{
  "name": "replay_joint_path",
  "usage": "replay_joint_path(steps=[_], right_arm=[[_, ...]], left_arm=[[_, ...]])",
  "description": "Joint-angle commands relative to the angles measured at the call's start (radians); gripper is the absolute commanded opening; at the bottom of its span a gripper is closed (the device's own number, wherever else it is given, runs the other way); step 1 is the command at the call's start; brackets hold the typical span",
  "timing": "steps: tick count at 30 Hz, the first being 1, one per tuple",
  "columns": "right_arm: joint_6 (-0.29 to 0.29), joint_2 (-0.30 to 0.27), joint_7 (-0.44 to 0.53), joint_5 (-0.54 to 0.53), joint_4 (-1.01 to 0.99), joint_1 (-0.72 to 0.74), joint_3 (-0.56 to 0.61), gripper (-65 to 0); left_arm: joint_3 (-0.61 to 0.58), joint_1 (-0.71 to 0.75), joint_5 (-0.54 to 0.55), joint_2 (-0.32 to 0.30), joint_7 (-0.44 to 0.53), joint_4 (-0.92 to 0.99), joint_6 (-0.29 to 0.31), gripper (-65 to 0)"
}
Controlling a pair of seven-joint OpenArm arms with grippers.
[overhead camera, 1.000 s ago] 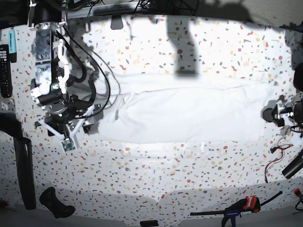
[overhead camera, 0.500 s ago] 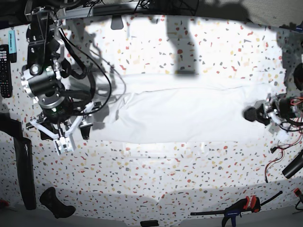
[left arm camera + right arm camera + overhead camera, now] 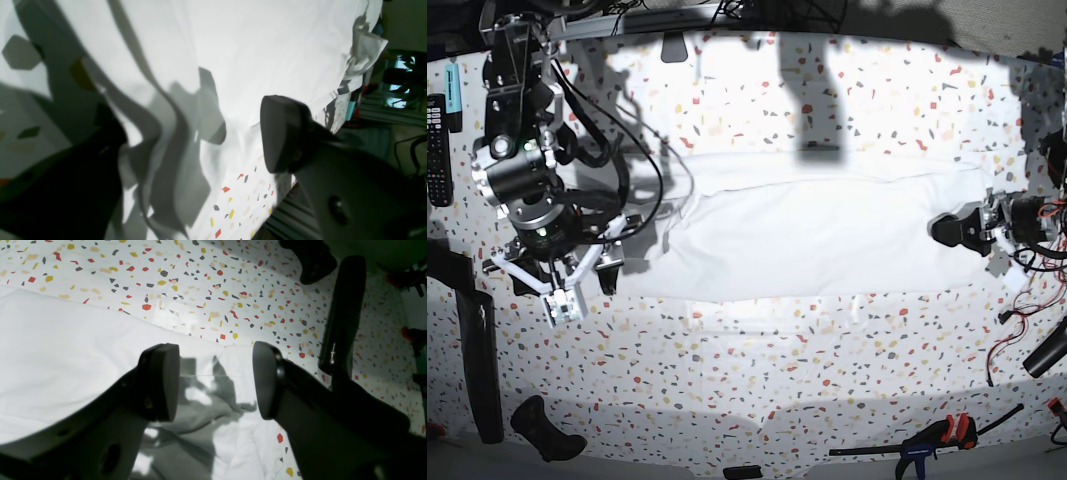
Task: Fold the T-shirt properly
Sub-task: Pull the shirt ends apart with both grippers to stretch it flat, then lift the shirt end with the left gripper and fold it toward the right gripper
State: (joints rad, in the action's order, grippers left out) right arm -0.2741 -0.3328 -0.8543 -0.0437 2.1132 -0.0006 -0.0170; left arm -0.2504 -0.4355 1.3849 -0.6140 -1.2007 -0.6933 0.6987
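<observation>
The white T-shirt [image 3: 827,235] lies on the speckled table [image 3: 757,370] as a long flat band running left to right. My right gripper [image 3: 622,250] hovers at its left end. In the right wrist view this gripper [image 3: 213,383] is open, with the T-shirt's [image 3: 66,356] rumpled corner below the gap and nothing held. My left gripper [image 3: 957,235] sits over the band's right end. In the left wrist view this gripper [image 3: 193,133] is open wide above the T-shirt's [image 3: 250,50] wavy edge, one finger [image 3: 283,133] clear, the other in dark shadow.
A black remote [image 3: 437,150] lies at the left edge. A black bar [image 3: 477,370] and a black handle [image 3: 547,430] sit at the front left. A clamp [image 3: 937,440], red wires [image 3: 1017,330] and a black cylinder [image 3: 1047,350] lie at the right.
My left gripper has moved leftward, in over the shirt's right end. My right arm lifted over the shirt's left end a second ago and has since stayed still.
</observation>
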Motion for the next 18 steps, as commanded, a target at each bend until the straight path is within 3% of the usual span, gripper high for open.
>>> replay_joint_path(steps=[1, 5, 18], right_arm=[[0.002, -0.011, 0.023, 0.007, 0.019, 0.014, -0.004, -31.0], [0.002, -0.011, 0.022, 0.006, 0.019, 0.014, -0.004, -31.0], [0.002, -0.01, 0.023, 0.006, 0.019, 0.014, -0.004, -31.0]], left_arm=[[0.002, -0.027, 0.003, -0.021, 0.004, -0.008, -0.001, -27.8], [0.002, -0.036, -0.031, -0.021, 0.015, -0.008, -0.001, -65.0], [0.002, -0.158, -0.101, -0.018, -0.028, -0.01, -0.005, -65.0]])
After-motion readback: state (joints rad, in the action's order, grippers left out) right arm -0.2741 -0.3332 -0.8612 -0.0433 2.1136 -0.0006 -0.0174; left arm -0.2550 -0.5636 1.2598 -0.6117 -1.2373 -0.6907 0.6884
